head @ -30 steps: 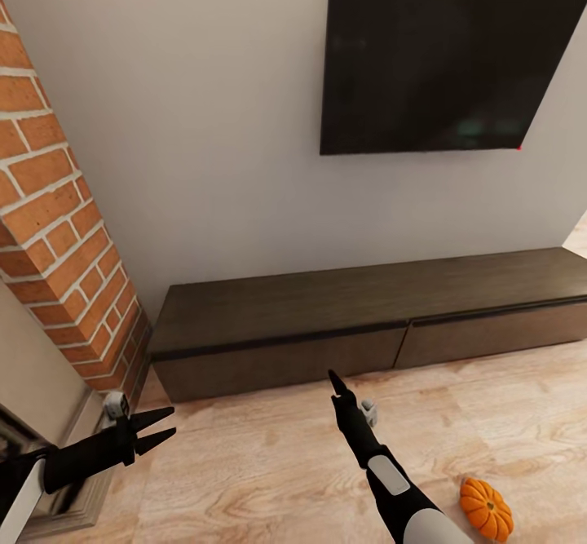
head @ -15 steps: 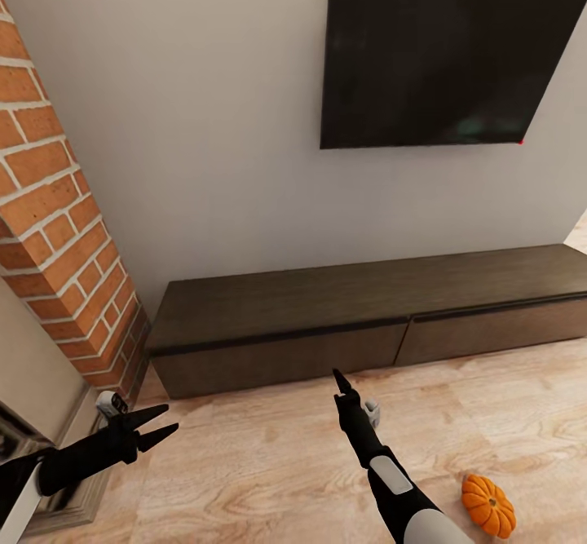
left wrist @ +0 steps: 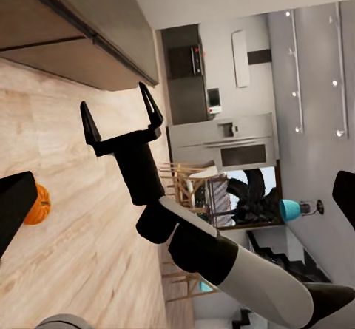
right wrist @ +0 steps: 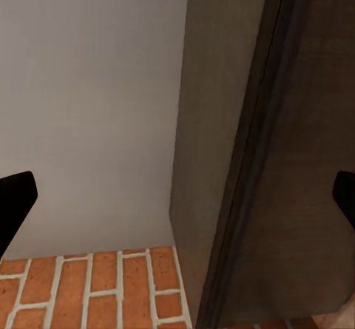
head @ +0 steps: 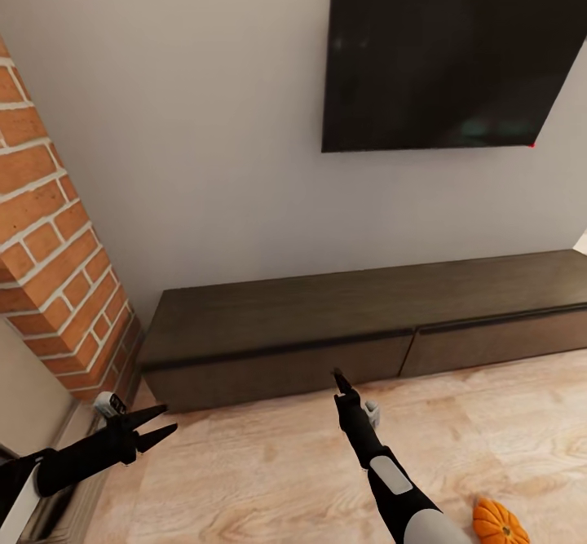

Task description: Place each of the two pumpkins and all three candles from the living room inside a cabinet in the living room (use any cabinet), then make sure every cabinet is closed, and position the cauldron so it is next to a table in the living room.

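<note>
Head view: your left gripper (head: 165, 427) and right gripper (left wrist: 120, 114) gape empty; grasp the light, rigid pumpkin (head: 499, 523) across its ribs.

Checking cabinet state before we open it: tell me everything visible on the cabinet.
The cabinet is a long, low, dark-brown unit of wood-look material, standing on the light wood floor against the pale wall, below the TV. Two wide, flat, handle-less fronts show, both shut, split by one vertical seam, with a dark gap under the top slab. Its left end sits by the brick column. Nothing touches it.
</note>
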Motion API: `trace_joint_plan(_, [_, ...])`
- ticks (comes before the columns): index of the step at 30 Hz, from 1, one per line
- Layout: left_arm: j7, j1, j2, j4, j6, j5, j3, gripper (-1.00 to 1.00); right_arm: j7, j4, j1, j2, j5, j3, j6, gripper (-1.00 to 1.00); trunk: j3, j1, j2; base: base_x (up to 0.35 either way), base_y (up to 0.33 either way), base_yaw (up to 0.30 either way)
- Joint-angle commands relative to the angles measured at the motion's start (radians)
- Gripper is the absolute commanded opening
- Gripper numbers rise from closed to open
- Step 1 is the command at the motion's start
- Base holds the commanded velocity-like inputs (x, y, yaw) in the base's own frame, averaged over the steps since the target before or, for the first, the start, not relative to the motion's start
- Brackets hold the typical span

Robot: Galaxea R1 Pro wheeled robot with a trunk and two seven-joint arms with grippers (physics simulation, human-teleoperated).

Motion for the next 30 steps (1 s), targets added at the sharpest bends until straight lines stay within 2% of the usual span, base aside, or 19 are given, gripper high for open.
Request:
trace_joint_plan(1, [0.000,0.000,0.000,0.000,0.000,0.000,0.000,1.00,0.000,0.000,0.000,0.000,0.000,0.000,0.000,1.00,0.000,0.000,0.000,0.325,0.000,0.000])
trace_joint_plan(13, [0.000,0.000,-0.001,0.000,0.000,0.002,-0.001,1.00,-0.001,0.001,0.000,0.000,0.001,0.002,-0.001,1.00,0.000,0.000,0.000,0.270,0.000,0.000])
trace_joint_plan(21, [-0.002,0.000,-0.004,-0.002,-0.001,0.008,0.000,1.00,-0.002,0.001,0.000,0.000,0.001,0.002,-0.001,1.00,0.000,0.000,0.000,0.046,0.000,0.000])
trace_joint_plan(30, [-0.002,0.000,-0.004,-0.004,-0.001,0.009,0.000,1.00,-0.002,0.001,0.000,0.000,0.001,0.000,-0.001,1.00,-0.028,0.035,-0.063,0.001,0.000,0.000])
